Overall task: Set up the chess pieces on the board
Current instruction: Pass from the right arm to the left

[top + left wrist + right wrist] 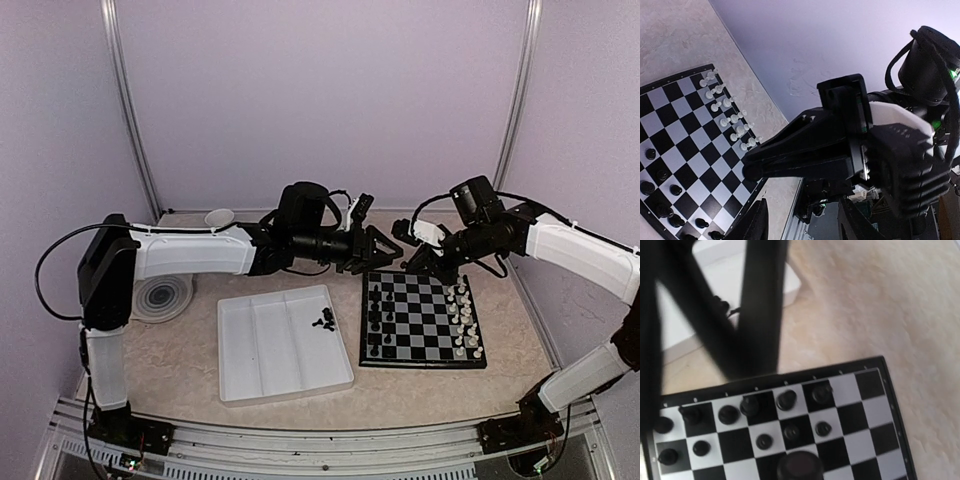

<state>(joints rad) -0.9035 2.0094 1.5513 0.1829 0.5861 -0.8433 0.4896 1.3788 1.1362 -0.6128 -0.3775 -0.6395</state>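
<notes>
The board (425, 330) lies right of centre, with black chess pieces (375, 320) on its two left columns and white pieces (463, 320) on its right side. My left gripper (383, 256) hovers open and empty over the board's far left corner; its fingertips (756, 222) stand wide apart in the left wrist view. My right gripper (412, 264) hangs above the board's far edge. A rounded dark tip there also shows in the right wrist view (800, 467) above the black pieces (786, 399). I cannot tell whether the gripper pinches a piece.
A white compartment tray (260, 360) lies left of the board with a few loose black pieces (323, 320) in its right compartment. A round grey disc (163, 297) and a small white bowl (218, 217) sit at the far left. Walls enclose the table.
</notes>
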